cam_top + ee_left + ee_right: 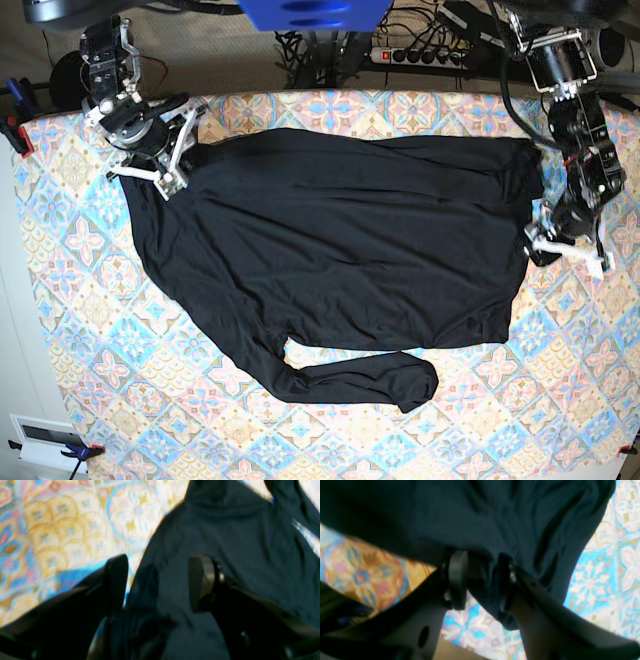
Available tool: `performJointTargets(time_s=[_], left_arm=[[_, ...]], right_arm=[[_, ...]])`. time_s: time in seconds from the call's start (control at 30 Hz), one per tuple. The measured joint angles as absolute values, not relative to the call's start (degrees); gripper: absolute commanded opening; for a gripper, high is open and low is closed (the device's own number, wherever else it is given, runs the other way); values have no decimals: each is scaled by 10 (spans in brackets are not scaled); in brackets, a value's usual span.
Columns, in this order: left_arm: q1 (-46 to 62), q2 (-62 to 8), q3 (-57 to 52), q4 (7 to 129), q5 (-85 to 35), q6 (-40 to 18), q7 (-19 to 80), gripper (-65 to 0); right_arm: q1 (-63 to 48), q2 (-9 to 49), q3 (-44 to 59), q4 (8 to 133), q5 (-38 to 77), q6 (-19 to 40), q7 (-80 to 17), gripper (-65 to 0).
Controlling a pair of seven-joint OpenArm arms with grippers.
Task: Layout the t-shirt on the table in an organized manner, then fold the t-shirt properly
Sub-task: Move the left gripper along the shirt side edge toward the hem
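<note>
The black t-shirt lies spread across the patterned table, with one long sleeve curled along its near side. My right gripper is at the shirt's far left corner. In the right wrist view it is part open above the t-shirt. My left gripper sits at the shirt's right edge. In the left wrist view its jaws stand wide apart, with a fold of the t-shirt lying loose between them on the table.
A power strip and cables lie behind the table's far edge. A white box sits off the near left corner. Clamps hold the cloth at the left edge.
</note>
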State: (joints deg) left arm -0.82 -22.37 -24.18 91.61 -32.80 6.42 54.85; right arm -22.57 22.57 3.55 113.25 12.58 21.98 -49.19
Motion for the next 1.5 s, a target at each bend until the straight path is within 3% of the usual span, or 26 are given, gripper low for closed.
performJointTargets(time_s=[0.3, 0.43, 0.77, 1.03, 1.5], left_arm=[[-202, -214, -244, 689, -321, 68, 534, -288], [-252, -199, -242, 594, -321, 67, 472, -288], [-298, -189, -20, 517, -332, 60, 317, -288], [-356, -198, 49, 366, -327, 73, 233, -288], [-390, -175, 175, 276, -322, 71, 164, -288]], right_arm=[[-164, 226, 46, 1132, 192, 219, -491, -460], [-145, 201, 47, 1132, 185, 215, -491, -460], [-148, 192, 44, 1131, 189, 219, -492, -460], [-148, 192, 45, 1130, 189, 219, -491, -460], [-147, 192, 45, 1130, 189, 219, -491, -460]])
